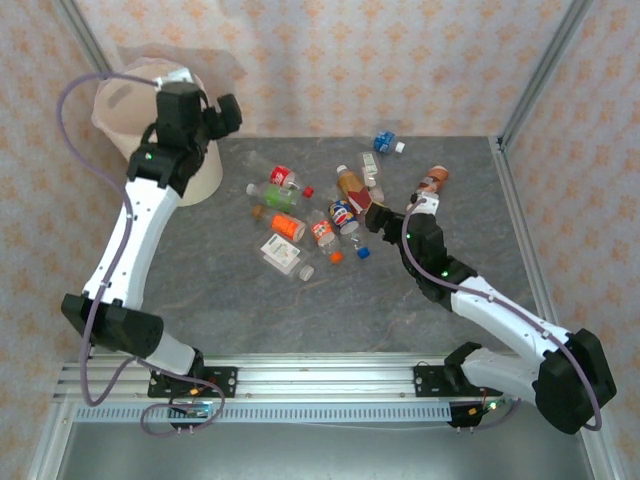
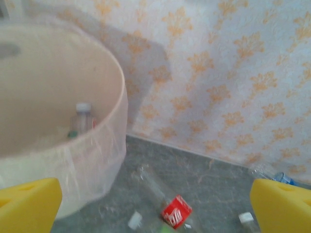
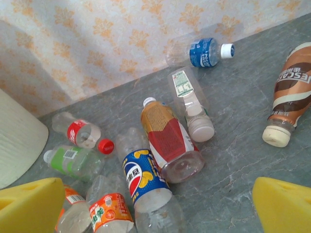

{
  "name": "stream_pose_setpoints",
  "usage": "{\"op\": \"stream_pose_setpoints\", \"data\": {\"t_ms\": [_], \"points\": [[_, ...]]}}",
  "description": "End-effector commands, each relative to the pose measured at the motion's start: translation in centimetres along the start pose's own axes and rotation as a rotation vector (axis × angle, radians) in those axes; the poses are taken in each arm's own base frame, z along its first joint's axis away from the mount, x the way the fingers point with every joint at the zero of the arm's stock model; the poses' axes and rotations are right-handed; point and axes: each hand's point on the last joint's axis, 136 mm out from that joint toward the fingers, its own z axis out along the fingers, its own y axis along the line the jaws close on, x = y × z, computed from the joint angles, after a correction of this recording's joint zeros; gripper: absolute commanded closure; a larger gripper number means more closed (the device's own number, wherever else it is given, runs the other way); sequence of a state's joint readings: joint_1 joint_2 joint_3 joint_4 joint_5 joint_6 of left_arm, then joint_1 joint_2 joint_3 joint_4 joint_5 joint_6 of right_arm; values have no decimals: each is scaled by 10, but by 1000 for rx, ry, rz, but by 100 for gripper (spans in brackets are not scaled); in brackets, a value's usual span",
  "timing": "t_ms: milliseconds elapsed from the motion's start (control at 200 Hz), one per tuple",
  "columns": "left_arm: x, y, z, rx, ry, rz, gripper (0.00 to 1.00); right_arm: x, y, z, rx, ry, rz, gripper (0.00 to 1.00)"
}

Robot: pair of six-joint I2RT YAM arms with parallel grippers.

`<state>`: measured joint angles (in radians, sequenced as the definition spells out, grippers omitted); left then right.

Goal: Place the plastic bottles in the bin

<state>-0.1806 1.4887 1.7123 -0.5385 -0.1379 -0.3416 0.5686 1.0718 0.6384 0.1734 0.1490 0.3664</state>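
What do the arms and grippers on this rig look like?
The left arm and right arm both have white link shells and black joint housings with small green lights. A loose lilac cable runs along each. The left gripper and right gripper carry blocky yellow fingers.

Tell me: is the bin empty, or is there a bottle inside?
Not empty. The left wrist view shows at least one clear bottle with a pale cap inside the bin, below its rim.
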Motion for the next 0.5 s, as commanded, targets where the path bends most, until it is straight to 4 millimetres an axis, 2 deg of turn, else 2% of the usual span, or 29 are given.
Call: {"op": "stream_pose_setpoints", "data": {"t_ms": [0,165,265,385,495], "points": [[18,-2,-10,-34,-53,-124,0,1,2,-1,-32,-6,-5,1],[76,-6,-24,-87,44,-115,0,3,3,-1,-43,-8,-8,1],[117,-14,-20,-55,144,-78,0,2,3,0,-45,-10,-13,1],[167,-1,-17,-107,305,-93,0,3,4,0,-45,-1,-15,1],[209,4,-28,-130,393,-181,0,6,3,0,-39,16,-21,1]]}}
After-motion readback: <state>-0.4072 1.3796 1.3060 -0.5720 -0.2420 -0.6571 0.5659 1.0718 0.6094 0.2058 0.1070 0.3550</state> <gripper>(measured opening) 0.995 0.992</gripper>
